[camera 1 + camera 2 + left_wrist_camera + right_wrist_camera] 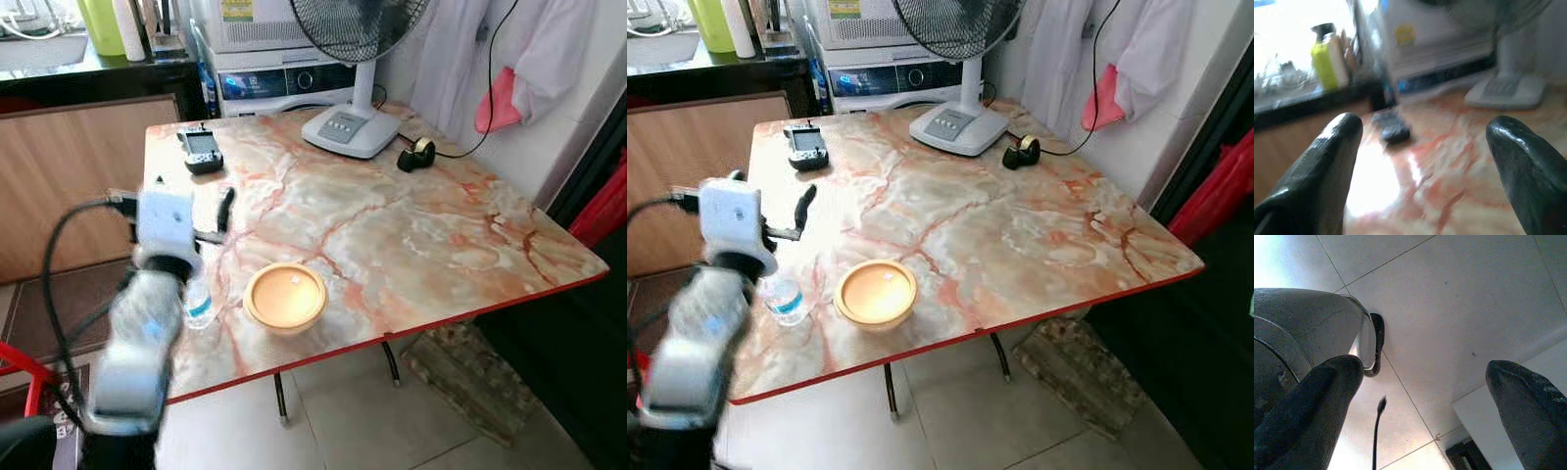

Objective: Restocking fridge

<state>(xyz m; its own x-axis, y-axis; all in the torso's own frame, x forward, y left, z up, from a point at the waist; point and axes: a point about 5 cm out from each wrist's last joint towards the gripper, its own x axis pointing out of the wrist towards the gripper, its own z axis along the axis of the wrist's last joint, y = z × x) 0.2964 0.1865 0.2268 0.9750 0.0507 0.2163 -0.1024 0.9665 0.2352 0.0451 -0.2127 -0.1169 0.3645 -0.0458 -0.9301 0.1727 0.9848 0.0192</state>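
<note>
A small clear water bottle (pixel 199 305) with a blue label stands on the marble-patterned table (pixel 421 235) near its front left edge, partly hidden behind my left arm. Just to its right sits a yellow bowl (pixel 284 296) that looks empty. My left gripper (pixel 1422 147) is raised over the left side of the table, above and behind the bottle. It is open and holds nothing, and one black finger (pixel 226 206) points toward the table's far side. My right gripper (pixel 1425 401) hangs open over the tiled floor.
A dark handheld device (pixel 202 151) lies at the table's far left. A white fan (pixel 351 122) and a tape roll (pixel 417 154) with a cable stand at the back. A wooden panel (pixel 69 176) flanks the left and clothes (pixel 509 69) hang at right. A patterned mat lies under the table.
</note>
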